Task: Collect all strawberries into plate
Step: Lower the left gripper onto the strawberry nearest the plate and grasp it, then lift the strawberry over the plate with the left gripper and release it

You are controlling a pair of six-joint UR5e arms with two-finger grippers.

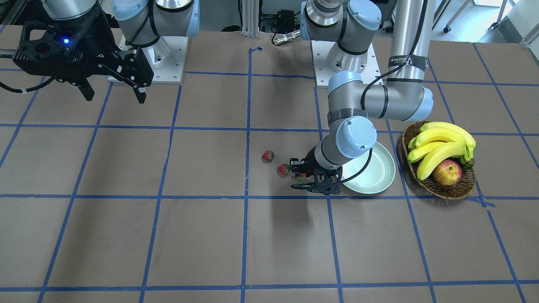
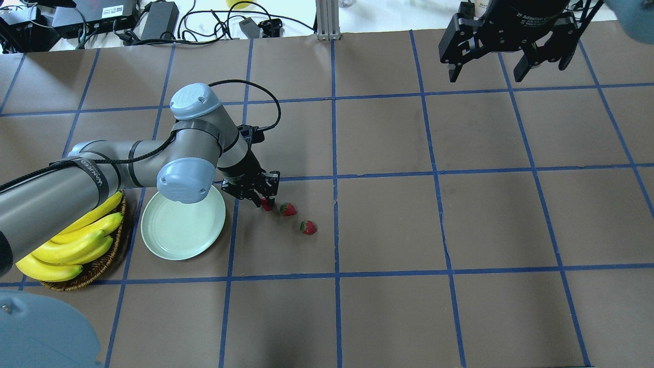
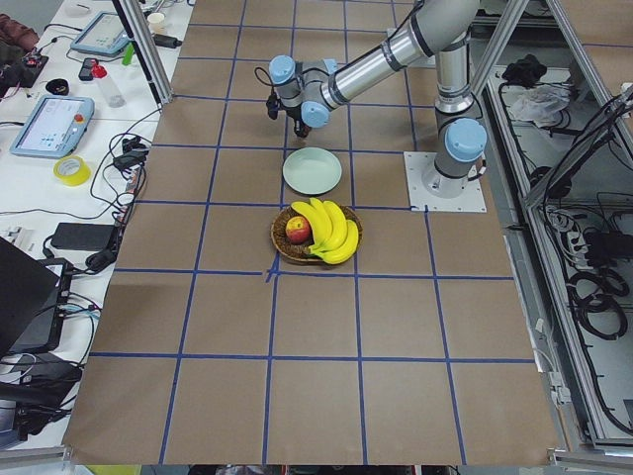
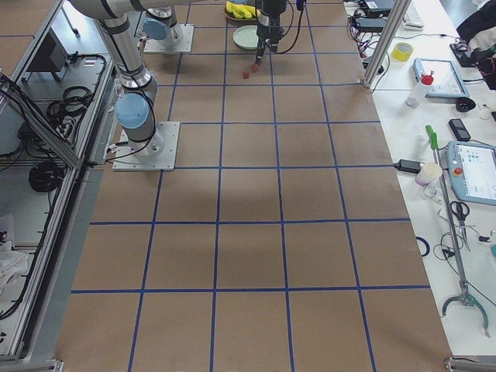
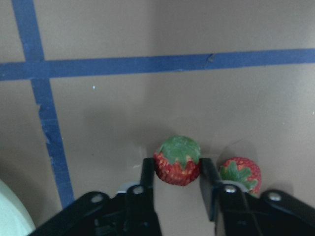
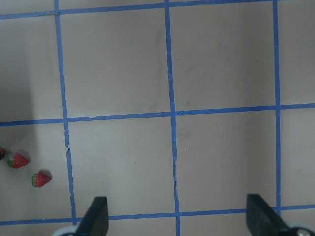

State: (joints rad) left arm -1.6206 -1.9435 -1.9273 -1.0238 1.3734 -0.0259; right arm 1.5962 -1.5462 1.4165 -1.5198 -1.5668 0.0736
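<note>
First strawberry (image 5: 177,161) sits btwn the fingers (image 5: 146,177) of the L gripper (image 5: 175,172), green cap facing the wrist cam. Both pads touch its sides, so the claw is pinching it. Can't tell if it's lifted or resting on the paper. In the overhead view it's the berry (image 2: 266,204) nearest the plate (image 2: 179,232), just past the plate's rim, w/ a blue tape line btwn the two.

Second strawberry (image 2: 288,209) lies just beside the first, on the side away from the plate. In the wrist view one gripper finger stands btwn them. Third strawberry (image 2: 308,227) is a bit further out, apart from the second. The three make a short slanting row on the table (image 2: 409,230), all outside the plate.

Plate is round, pale mint, flat on the table. In the overhead view the L arm's wrist joint covers part of its rim. On the plate's far side from the berries is a wicker basket (image 1: 446,192) w/ bananas (image 1: 442,143) and an apple (image 1: 447,172). Basket is near the plate, not touching.

R gripper (image 2: 486,76) hangs high, well apart from the berries, fingers spread wide. Its wrist cam looks down on the taped grid, w/ the second and third berries at the left edge of that view.
</note>
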